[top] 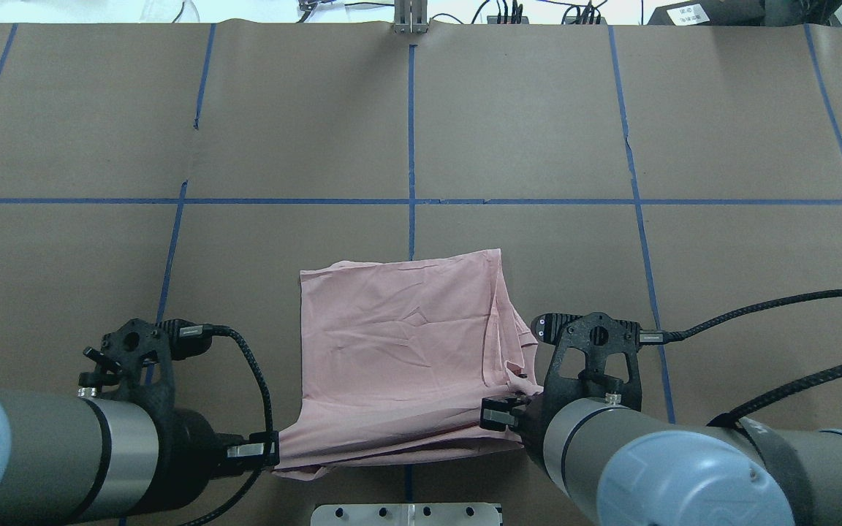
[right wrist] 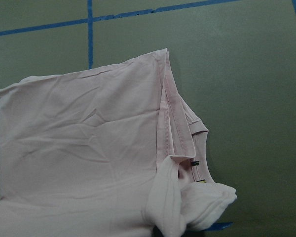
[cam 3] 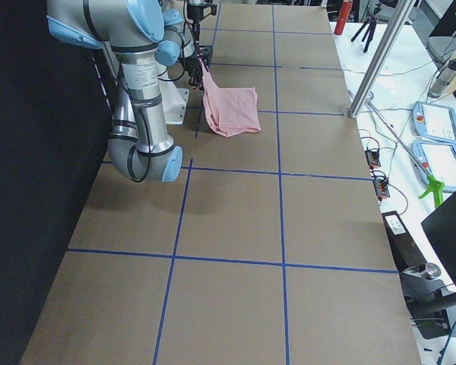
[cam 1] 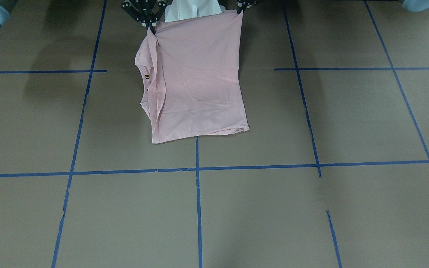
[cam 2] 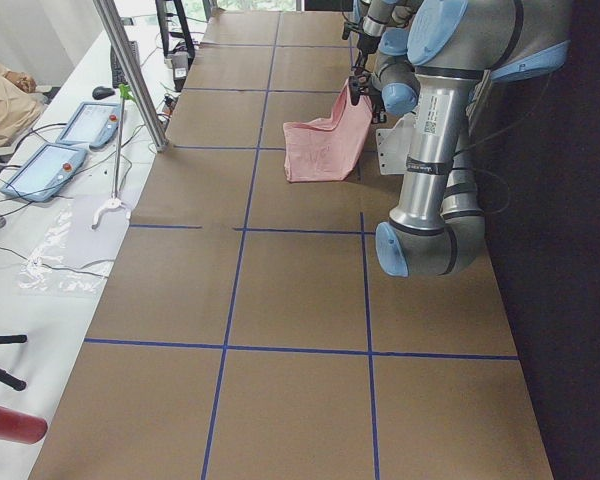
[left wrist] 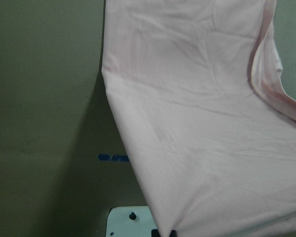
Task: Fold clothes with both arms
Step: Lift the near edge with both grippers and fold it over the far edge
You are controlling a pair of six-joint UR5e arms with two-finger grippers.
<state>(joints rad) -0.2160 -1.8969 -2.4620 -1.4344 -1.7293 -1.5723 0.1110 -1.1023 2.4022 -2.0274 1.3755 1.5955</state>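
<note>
T-shirt [top: 399,343]: pale pink, plain side up, folded into a rough square.
Where it is: on the middle of the surface [top: 538,131], close to the robot. The far part lies flat. The near edge is held up off the surface.
Left tool [top: 269,449]: clenched on the near left corner of the T-shirt.
Right tool [top: 512,410]: clenched on the near right corner, where the cloth is bunched up.
Collar [right wrist: 185,123]: sticking out along the right side, with a small tag [right wrist: 195,163] showing.
Surface look: brown, with blue tape lines [top: 411,109] making big squares. One line runs under the T-shirt.
White plate [top: 406,513]: just beside the lifted edge, on the robot's side.
</note>
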